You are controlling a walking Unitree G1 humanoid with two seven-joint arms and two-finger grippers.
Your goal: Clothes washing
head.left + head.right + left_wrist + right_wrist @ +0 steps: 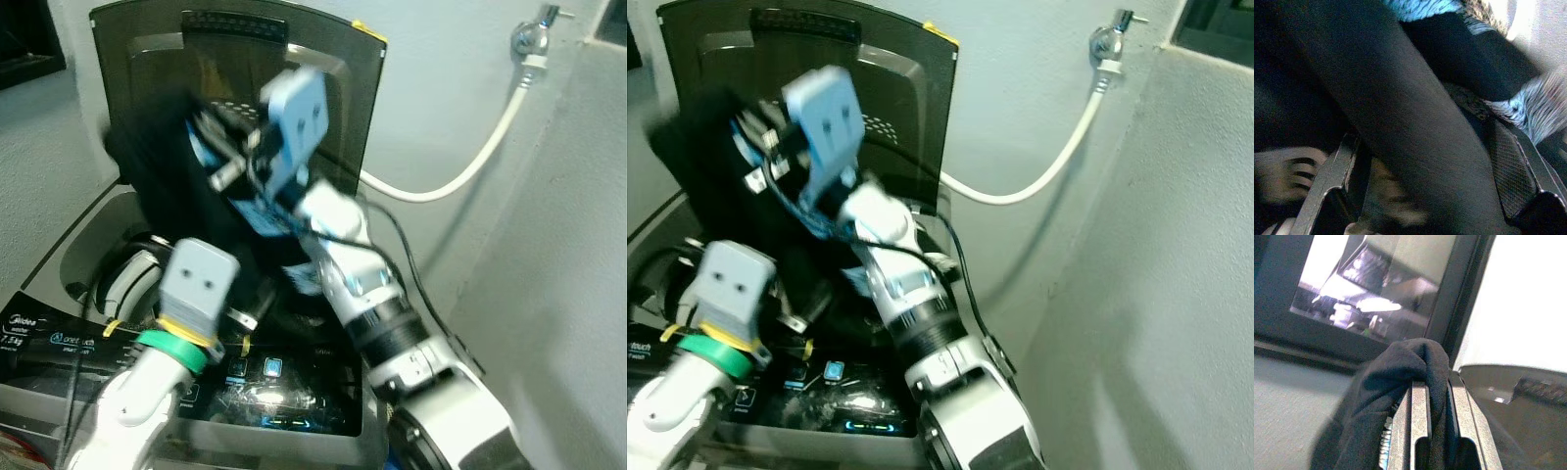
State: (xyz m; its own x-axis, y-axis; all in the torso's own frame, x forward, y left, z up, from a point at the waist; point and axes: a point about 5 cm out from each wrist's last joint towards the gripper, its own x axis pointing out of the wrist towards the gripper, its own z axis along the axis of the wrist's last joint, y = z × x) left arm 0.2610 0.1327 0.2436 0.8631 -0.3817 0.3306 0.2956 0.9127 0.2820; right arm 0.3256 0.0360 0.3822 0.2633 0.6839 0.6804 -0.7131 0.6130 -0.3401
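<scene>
Grey plastered walls enclose a corner where a top-loading washing machine with a glossy dark control panel (265, 392) stands, its smoked translucent lid (323, 88) raised upright.

Right gripper (1439, 396): its fingers are closed narrowly on a fold of the dark, soft fabric garment with pale blue patterned patches (181, 186). The fold bulges up between and over the fingertips; the rest hangs below the jaws as a long drape. The gripper is raised high in front of the lid, above the drum opening (118, 264).

Left gripper (1425, 196): its fingers stand wide, one on each side of the hanging cloth, which runs between them. Whether either pad touches the fabric cannot be told. This gripper sits low, just above the panel's rear edge and beside the opening.

Judgement on the step in hand: loading the garment into the drum. To do it well, the right gripper should carry the pinch over the opening's centre before lowering, so the trailing hem does not lodge on the rim or panel. The left gripper can gather the drape and guide it inward. Release should follow only once the bulk lies inside.

Outward: a white flexible hose (470, 166) curves away to a metal wall tap (534, 34), well apart from both grippers.
</scene>
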